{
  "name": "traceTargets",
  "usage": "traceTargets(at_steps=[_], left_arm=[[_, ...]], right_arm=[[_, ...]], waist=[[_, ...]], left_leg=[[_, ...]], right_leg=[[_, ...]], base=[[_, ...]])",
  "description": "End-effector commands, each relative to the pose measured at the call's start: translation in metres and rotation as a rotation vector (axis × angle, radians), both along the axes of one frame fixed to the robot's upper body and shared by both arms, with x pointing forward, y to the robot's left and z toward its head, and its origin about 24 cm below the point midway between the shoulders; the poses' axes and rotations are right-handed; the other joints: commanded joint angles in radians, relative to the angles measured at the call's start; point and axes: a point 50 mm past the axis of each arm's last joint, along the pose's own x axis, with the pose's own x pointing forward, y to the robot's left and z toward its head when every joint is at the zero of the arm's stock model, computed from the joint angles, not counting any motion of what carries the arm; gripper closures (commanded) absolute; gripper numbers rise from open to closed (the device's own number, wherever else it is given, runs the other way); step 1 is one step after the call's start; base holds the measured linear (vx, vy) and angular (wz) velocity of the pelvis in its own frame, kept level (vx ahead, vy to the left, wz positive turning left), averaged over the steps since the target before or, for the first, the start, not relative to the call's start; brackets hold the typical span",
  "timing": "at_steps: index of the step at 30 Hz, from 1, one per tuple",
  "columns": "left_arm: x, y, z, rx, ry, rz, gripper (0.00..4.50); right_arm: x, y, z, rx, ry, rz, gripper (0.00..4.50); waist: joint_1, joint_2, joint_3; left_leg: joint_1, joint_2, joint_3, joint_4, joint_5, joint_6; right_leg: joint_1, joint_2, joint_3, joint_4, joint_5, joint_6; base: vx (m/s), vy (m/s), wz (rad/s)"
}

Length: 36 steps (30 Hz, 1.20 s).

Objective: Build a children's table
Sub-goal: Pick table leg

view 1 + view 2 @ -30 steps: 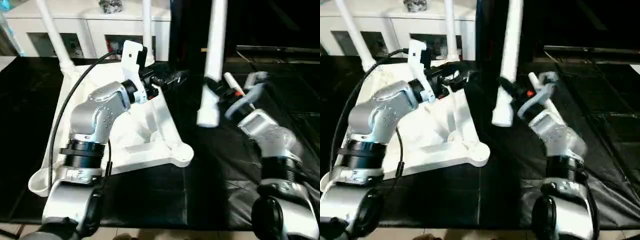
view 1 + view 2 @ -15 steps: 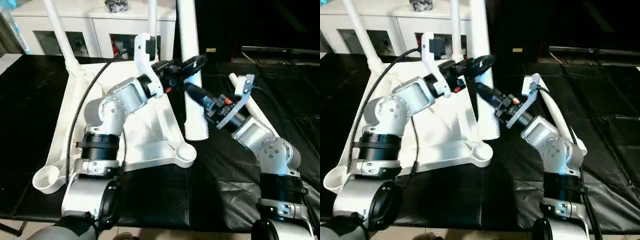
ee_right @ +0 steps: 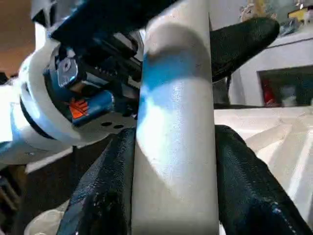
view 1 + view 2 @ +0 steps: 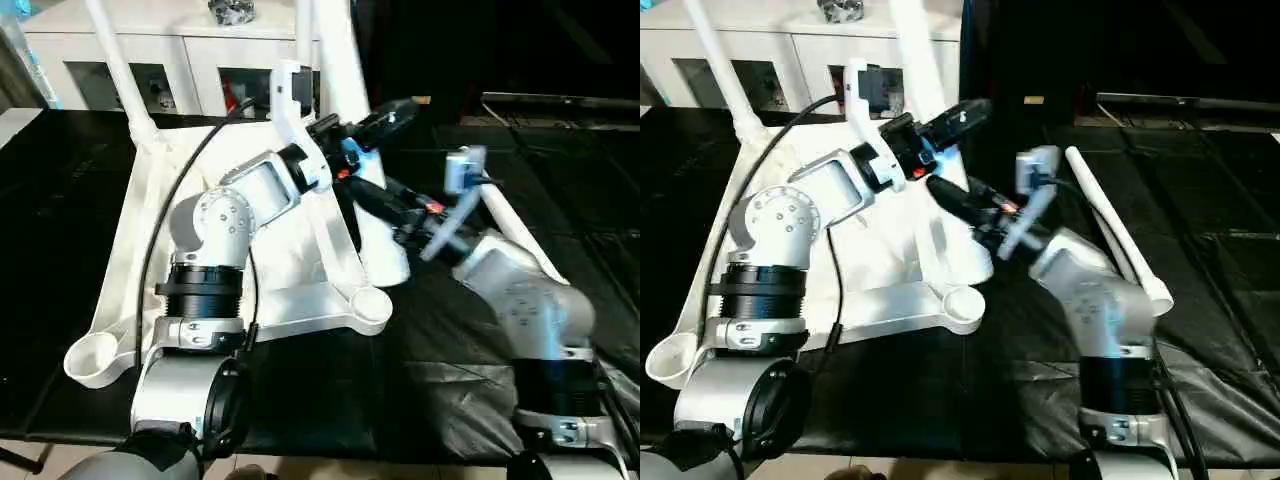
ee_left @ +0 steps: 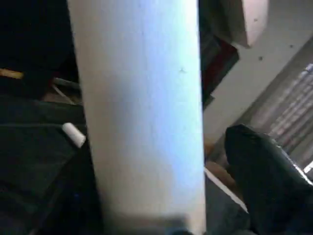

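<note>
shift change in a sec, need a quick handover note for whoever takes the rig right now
Left end effector: around the held leg, higher up.
Right end effector: shut on the same leg, lower down.
Table top: upside down on the black mat, two legs already standing in the far sockets.
Spare leg: lies on the mat on the right.
Left: seat the held leg in the near right socket, then fit the spare into the near left socket.

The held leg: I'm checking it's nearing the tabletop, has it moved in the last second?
Yes. The leg has swung leftward and tilted; its lower end now lies over the tabletop edge, near the front corner socket.
</note>
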Motion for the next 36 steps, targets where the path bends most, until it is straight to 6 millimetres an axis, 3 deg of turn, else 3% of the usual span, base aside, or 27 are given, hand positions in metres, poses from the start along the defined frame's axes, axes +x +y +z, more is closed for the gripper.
traceTargets(at_steps=[1,10,19,24,28,29,32,36], left_arm=[[-0.001,-0.003,0.005,0.011,-0.013,0.020,0.99],[0.008,-0.002,0.001,0.060,0.028,0.205,1.63],[0.008,-0.001,-0.003,0.052,0.058,0.258,2.49],[0.009,0.000,-0.005,0.058,0.067,0.284,2.64],[0.010,0.001,-0.001,0.131,-0.021,0.266,2.66],[0.010,0.002,0.001,0.145,-0.043,0.257,2.66],[0.011,0.007,0.006,0.136,-0.067,0.229,2.67],[0.011,0.015,0.012,0.151,-0.113,0.138,2.68]], right_arm=[[0.000,0.002,0.003,-0.041,-0.034,-0.023,2.64],[0.003,0.011,0.003,-0.140,-0.128,-0.096,2.64],[0.004,0.014,0.000,-0.173,-0.154,-0.125,2.64],[0.004,0.016,-0.002,-0.177,-0.159,-0.120,2.64],[0.004,0.019,-0.004,-0.169,-0.141,-0.105,2.64],[0.004,0.018,-0.004,-0.179,-0.143,-0.114,2.08],[0.004,0.017,-0.005,-0.172,-0.132,-0.091,1.78],[0.000,0.011,-0.001,-0.138,-0.113,0.003,1.44]], waist=[[0.001,-0.009,-0.078],[-0.002,-0.016,-0.077],[-0.003,-0.015,-0.077],[-0.003,-0.014,-0.077],[-0.004,-0.014,-0.077],[-0.003,-0.015,-0.076],[-0.005,-0.017,-0.076],[-0.004,-0.011,-0.076]], left_leg=[[0.007,0.051,-0.030,-0.057,-0.083,0.054],[0.006,0.048,-0.028,-0.055,-0.082,0.068],[0.006,0.048,-0.029,-0.055,-0.084,0.076],[0.006,0.049,-0.029,-0.054,-0.082,0.080],[0.007,0.049,-0.029,-0.056,-0.090,0.082],[0.006,0.049,-0.030,-0.057,-0.089,0.081],[0.008,0.049,-0.029,-0.057,-0.089,0.074],[0.009,0.051,-0.030,-0.058,-0.088,0.079]], right_leg=[[0.064,-0.093,0.060,-0.087,-0.247,-0.106],[0.066,-0.092,0.060,-0.088,-0.240,-0.104],[0.064,-0.091,0.060,-0.088,-0.242,-0.102],[0.064,-0.091,0.060,-0.086,-0.223,-0.111],[0.064,-0.091,0.061,-0.087,-0.238,-0.107],[0.063,-0.092,0.061,-0.088,-0.247,-0.100],[0.064,-0.092,0.062,-0.086,-0.237,-0.100],[0.064,-0.092,0.062,-0.083,-0.223,-0.109]], base=[[0.000,0.000,0.00],[0.000,0.000,0.00],[0.000,0.000,0.00],[0.000,0.000,0.00],[0.000,0.000,0.00],[0.000,0.000,0.00],[0.000,0.000,0.00],[0.000,0.000,0.00]])
